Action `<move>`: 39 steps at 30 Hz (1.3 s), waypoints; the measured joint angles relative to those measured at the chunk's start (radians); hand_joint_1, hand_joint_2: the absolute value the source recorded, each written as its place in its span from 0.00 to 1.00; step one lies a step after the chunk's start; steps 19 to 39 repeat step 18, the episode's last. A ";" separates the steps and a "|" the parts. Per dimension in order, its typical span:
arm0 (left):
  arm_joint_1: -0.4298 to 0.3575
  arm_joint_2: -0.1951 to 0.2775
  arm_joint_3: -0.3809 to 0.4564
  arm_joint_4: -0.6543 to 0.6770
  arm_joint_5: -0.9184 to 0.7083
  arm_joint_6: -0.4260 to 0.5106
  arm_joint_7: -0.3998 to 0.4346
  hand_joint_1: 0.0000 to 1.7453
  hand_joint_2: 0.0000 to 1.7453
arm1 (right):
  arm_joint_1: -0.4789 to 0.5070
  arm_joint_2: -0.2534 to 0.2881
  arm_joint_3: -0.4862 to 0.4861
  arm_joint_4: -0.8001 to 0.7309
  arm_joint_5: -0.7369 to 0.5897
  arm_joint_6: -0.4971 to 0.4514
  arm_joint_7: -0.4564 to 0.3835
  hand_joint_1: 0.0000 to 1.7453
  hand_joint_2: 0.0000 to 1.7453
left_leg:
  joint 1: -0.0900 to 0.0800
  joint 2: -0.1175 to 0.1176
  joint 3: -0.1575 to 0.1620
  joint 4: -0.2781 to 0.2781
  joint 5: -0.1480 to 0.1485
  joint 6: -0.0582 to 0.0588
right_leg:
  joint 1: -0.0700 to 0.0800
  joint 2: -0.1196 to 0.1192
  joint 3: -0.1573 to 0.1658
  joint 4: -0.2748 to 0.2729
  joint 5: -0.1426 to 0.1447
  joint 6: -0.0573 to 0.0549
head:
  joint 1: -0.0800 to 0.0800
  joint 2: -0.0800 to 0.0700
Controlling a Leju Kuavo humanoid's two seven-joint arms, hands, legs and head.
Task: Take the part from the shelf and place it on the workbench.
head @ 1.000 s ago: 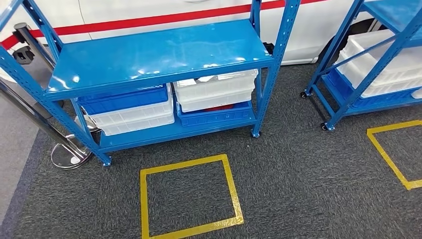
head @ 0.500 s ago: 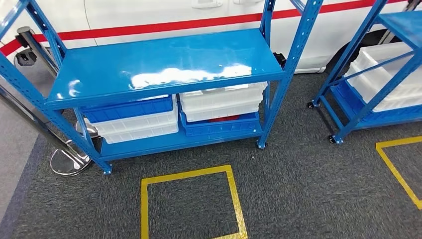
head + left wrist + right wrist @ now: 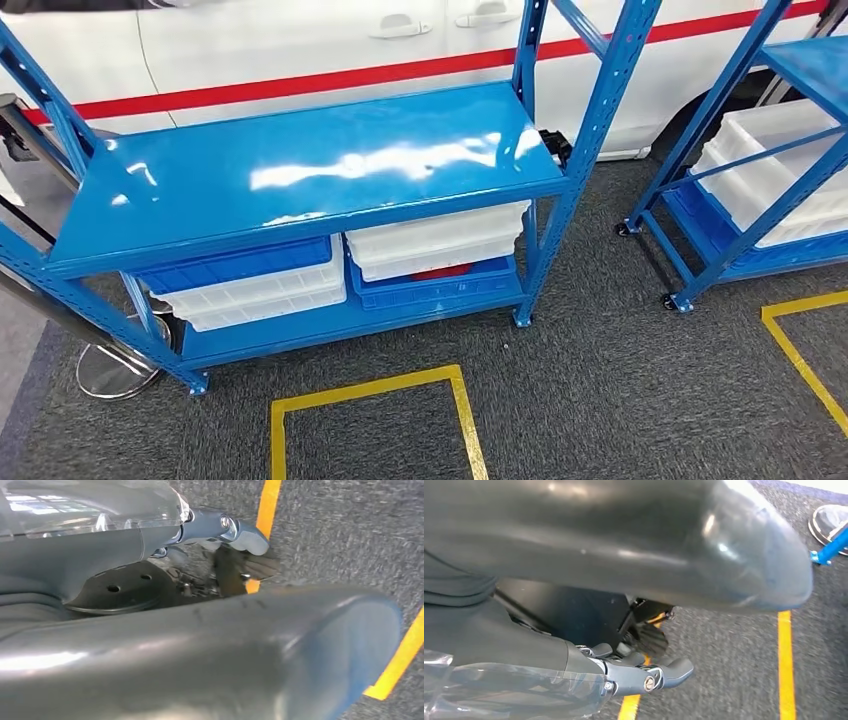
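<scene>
My left hand (image 3: 227,535) hangs at my side above the grey carpet (image 3: 350,535) and its yellow tape line (image 3: 267,505); the fingers are loosely curled with nothing in them. My right hand (image 3: 644,672) hangs the same way, fingers bent inward and empty. Ahead stands the blue shelf (image 3: 300,175), its top board bare. On its lower board sit white bins (image 3: 440,240) and blue bins (image 3: 235,265). I cannot tell which bin holds the part.

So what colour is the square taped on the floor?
Yellow: the taped square on the dark grey carpet, best seen in the head view.
</scene>
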 joint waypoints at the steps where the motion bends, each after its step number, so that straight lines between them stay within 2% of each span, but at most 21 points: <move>1: 0.000 0.000 0.000 0.000 0.000 0.000 -0.001 0.00 0.00 | -0.002 0.000 0.000 0.001 0.000 -0.001 0.001 0.00 0.00 | -0.003 -0.001 -0.001 -0.007 0.025 0.007 | 0.001 0.001 0.005 -0.002 -0.008 0.007 | 0.000 0.000; 3: -0.002 -0.001 0.000 -0.002 0.000 0.000 -0.002 0.00 0.00 | -0.005 0.000 0.000 0.001 0.001 -0.005 0.002 0.00 0.00 | -0.001 -0.004 0.008 -0.012 0.021 0.019 | 0.000 -0.001 0.017 -0.010 -0.021 0.021 | 0.000 0.000; 5: -0.006 -0.001 0.000 -0.003 0.000 0.001 -0.003 0.00 0.00 | -0.009 0.000 0.000 0.001 0.001 -0.007 0.002 0.00 0.00 | 0.002 -0.005 0.024 -0.027 0.015 0.031 | -0.001 -0.005 0.003 0.033 -0.050 0.029 | 0.000 0.000; 6: -0.007 -0.002 0.000 -0.003 0.000 0.002 -0.003 0.00 0.00 | -0.010 0.000 0.000 0.001 0.000 -0.006 0.002 0.00 0.00 | 0.002 -0.005 0.031 -0.031 0.011 0.036 | -0.002 -0.007 -0.028 0.089 -0.076 0.032 | 0.000 0.000; 8: -0.009 -0.002 0.002 -0.003 0.000 0.005 -0.003 0.00 0.00 | -0.010 -0.001 0.000 0.001 -0.001 -0.002 0.001 0.00 0.00 | 0.000 -0.005 0.042 -0.033 0.001 0.044 | -0.003 -0.008 -0.117 0.227 -0.119 0.037 | 0.001 0.000; 9: -0.008 -0.002 0.002 -0.003 0.000 0.006 -0.003 0.00 0.00 | -0.009 -0.001 0.000 0.001 -0.002 0.000 0.001 0.00 0.00 | -0.001 -0.006 0.047 -0.033 -0.004 0.046 | -0.003 -0.008 -0.154 0.271 -0.118 0.038 | 0.001 0.000; 10: -0.008 -0.002 0.003 -0.003 0.000 0.008 -0.003 0.00 0.00 | -0.008 -0.002 0.000 0.001 -0.003 0.001 0.001 0.00 0.00 | -0.002 -0.007 0.054 -0.033 -0.010 0.046 | -0.004 -0.009 -0.172 0.273 -0.094 0.039 | 0.001 0.000; 11: -0.007 -0.002 0.003 -0.003 0.000 0.009 -0.003 0.00 0.00 | -0.008 -0.002 0.000 0.001 -0.004 0.002 0.000 0.00 0.00 | -0.002 -0.009 0.062 -0.033 -0.015 0.045 | -0.004 -0.009 -0.170 0.236 -0.050 0.038 | 0.001 0.000; 12: -0.007 -0.003 0.003 -0.003 0.000 0.009 -0.003 0.00 0.00 | -0.008 -0.002 0.000 0.001 -0.004 0.003 0.000 0.00 0.00 | -0.003 -0.010 0.070 -0.032 -0.021 0.043 | -0.004 -0.009 -0.153 0.170 0.002 0.035 | 0.001 0.000; 13: -0.007 -0.003 0.003 -0.004 0.000 0.009 -0.003 0.00 0.00 | -0.009 -0.003 0.000 0.001 -0.005 0.004 0.000 0.00 0.00 | -0.004 -0.012 0.077 -0.031 -0.026 0.039 | -0.002 -0.009 -0.132 0.103 0.043 0.031 | 0.001 0.000; 14: -0.008 -0.004 0.004 -0.004 0.000 0.009 -0.003 0.00 0.00 | -0.010 -0.003 0.000 0.002 -0.006 0.004 0.000 0.00 0.00 | -0.007 -0.013 0.081 -0.029 -0.031 0.035 | 0.000 -0.009 -0.115 0.051 0.069 0.026 | 0.001 0.000; 15: -0.009 -0.004 0.004 -0.004 0.000 0.009 -0.004 0.00 0.00 | -0.010 -0.003 0.000 0.002 -0.006 0.004 0.000 0.00 0.00 | -0.010 -0.014 0.082 -0.027 -0.036 0.033 | 0.000 -0.008 -0.106 0.020 0.080 0.022 | 0.000 0.000; 17: -0.009 -0.005 0.004 -0.004 0.000 0.010 -0.005 0.00 0.00 | -0.010 -0.004 0.000 0.002 -0.008 0.004 -0.001 0.00 0.00 | -0.012 -0.014 0.083 -0.025 -0.042 0.034 | 0.001 -0.006 -0.102 0.006 0.079 0.018 | 0.000 0.000; 39: -0.009 -0.005 0.004 -0.004 0.000 0.010 -0.005 0.00 0.00 | -0.009 -0.004 0.000 0.002 -0.009 0.004 -0.001 0.00 0.00 | -0.013 -0.014 0.083 -0.025 -0.043 0.036 | 0.001 -0.006 -0.102 0.005 0.080 0.018 | 0.001 0.000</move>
